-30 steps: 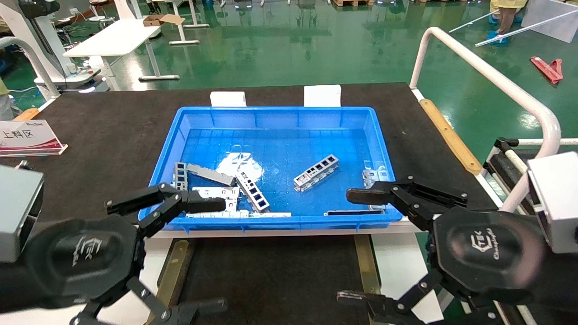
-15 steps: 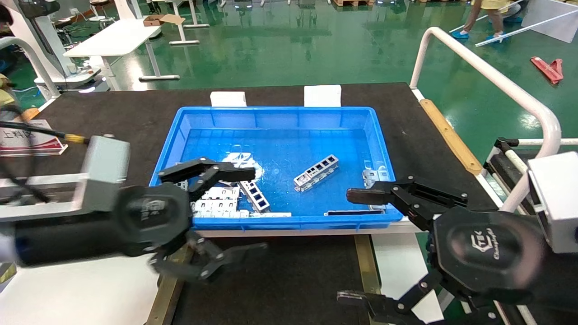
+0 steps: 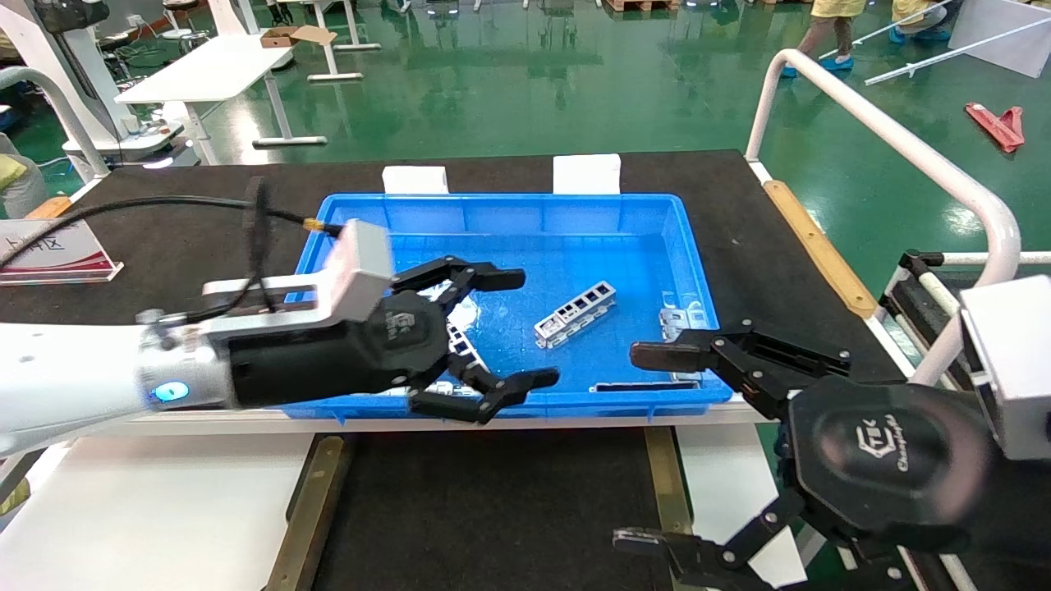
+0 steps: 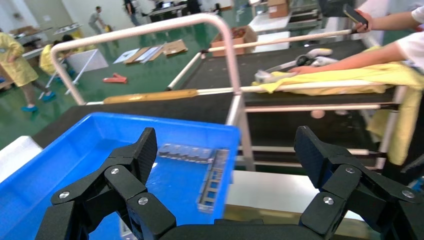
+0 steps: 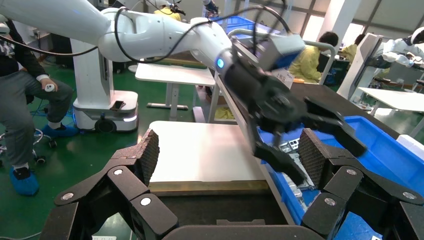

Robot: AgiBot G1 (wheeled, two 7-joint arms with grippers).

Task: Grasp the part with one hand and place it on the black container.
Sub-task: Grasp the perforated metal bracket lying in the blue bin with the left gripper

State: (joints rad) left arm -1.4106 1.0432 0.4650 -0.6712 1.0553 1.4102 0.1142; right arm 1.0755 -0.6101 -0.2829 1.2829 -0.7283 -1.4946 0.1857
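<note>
Green workshop floor is seen behind the dark tabletop (image 3: 205, 222), on which a blue bin (image 3: 698, 279) is set. Over the bin's left half, the left gripper (image 3: 525, 328) is held with its fingers (image 3: 493, 277) spread wide apart and empty. Just beyond those fingertips, toward the bin's middle, the part (image 3: 575, 314) is found lying flat, its long axis slanted across the reach. Nearer the robot, the black container (image 3: 493, 509) waits unloaded. Farthest right, the right gripper (image 3: 640, 447) is parked, fingers likewise apart; the left arm is judged nearer.
</note>
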